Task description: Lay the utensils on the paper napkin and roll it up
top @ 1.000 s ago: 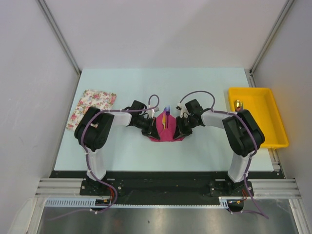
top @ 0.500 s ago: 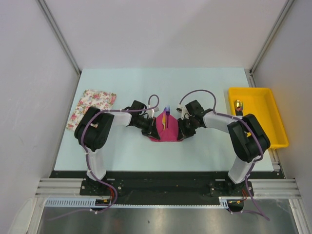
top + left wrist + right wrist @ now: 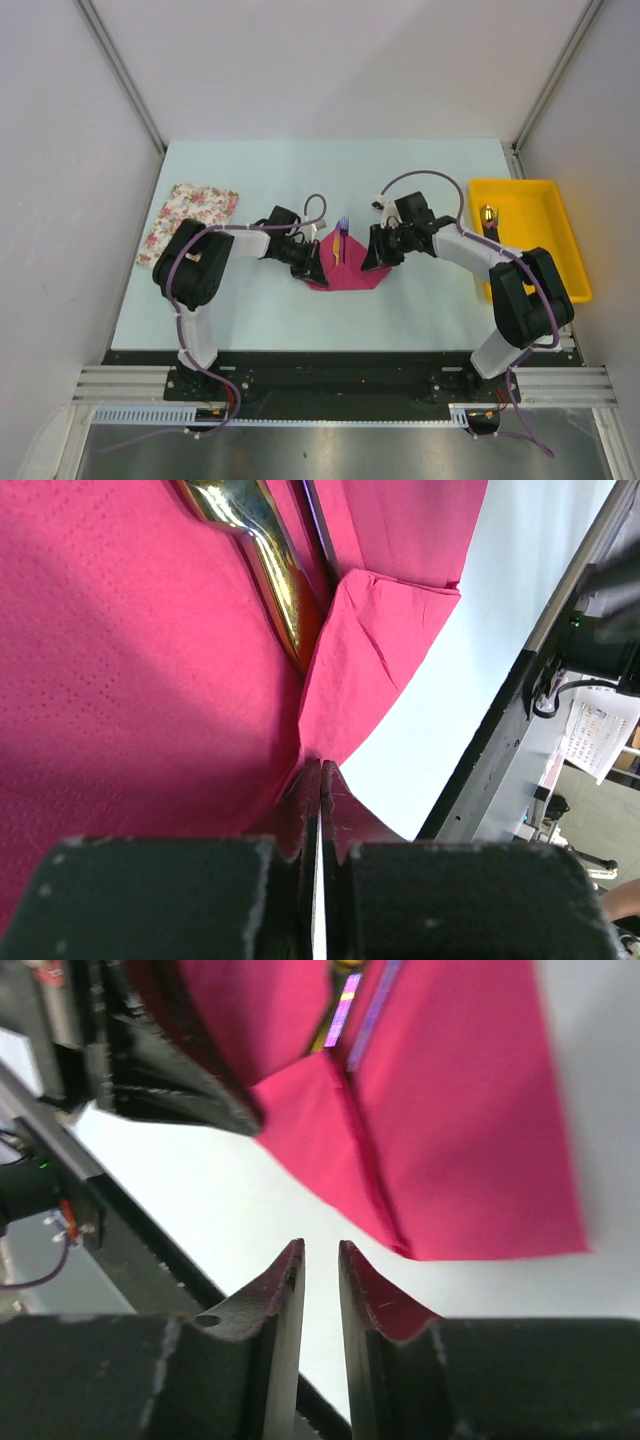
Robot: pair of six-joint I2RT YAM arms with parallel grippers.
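Note:
The magenta paper napkin (image 3: 350, 275) lies at the table's middle, its near corner folded over. The yellow-orange utensil (image 3: 337, 246) and the purple fork (image 3: 343, 226) lie along its middle, and both show in the left wrist view, yellow-orange (image 3: 262, 555) and purple (image 3: 316, 532). My left gripper (image 3: 316, 263) is shut on the napkin's left edge (image 3: 150, 700), the pinch low in the view. My right gripper (image 3: 370, 260) hovers at the napkin's right side. Its jaws stand a narrow gap apart with nothing between them, over bare table (image 3: 250, 1220).
A white floral cloth (image 3: 188, 222) lies at the table's left. A yellow tray (image 3: 545, 195) stands at the right with a small gold object (image 3: 487, 213) inside. The left gripper's black body (image 3: 180, 1090) shows close across the napkin in the right wrist view.
My right gripper has let go of the napkin's right side and drawn back to the right. That side now lies flatter. The left gripper has kept its hold.

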